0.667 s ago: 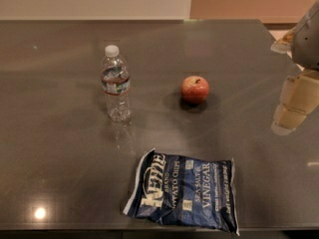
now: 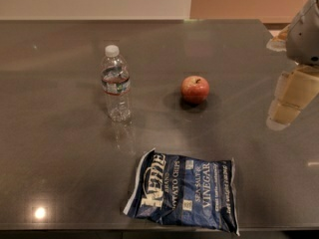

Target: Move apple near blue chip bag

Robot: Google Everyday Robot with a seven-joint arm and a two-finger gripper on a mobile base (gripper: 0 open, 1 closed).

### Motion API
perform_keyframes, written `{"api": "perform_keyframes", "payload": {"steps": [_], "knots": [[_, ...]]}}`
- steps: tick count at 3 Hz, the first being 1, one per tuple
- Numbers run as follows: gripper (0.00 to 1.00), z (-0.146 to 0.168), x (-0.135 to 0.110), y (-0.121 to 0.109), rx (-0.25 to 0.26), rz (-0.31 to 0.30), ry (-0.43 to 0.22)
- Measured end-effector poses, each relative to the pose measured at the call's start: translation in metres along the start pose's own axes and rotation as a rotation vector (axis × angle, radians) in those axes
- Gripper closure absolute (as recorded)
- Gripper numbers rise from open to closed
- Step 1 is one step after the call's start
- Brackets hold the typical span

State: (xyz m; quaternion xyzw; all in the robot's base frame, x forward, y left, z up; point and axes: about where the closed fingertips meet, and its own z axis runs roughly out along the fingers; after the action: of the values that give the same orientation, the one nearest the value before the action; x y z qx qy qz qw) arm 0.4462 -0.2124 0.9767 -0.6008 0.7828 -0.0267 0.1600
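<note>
- The apple (image 2: 195,89) is small, round and red with yellowish patches. It sits upright on the table (image 2: 60,148) near the middle, its short dark stem up.
- The blue chip bag (image 2: 183,192) is dark navy and crinkly, with white edges and white lettering, "Kettle" and "Vinegar" among it. It lies flat and face up by the near edge, long side running left to right, slightly skewed.
- The apple sits beyond the bag, well apart from it, with bare tabletop between them.
- My gripper (image 2: 285,108) hangs at the right edge of the view, well to the right of the apple, touching neither.
</note>
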Motion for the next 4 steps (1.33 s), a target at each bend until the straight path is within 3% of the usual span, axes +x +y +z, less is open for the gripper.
{"api": "perform_keyframes", "payload": {"steps": [2, 4], "knots": [[0.0, 0.048, -0.035, -0.043, 0.003, 0.003, -0.034], [0.0, 0.093, -0.065, -0.073, -0.04, 0.041, -0.14]]}}
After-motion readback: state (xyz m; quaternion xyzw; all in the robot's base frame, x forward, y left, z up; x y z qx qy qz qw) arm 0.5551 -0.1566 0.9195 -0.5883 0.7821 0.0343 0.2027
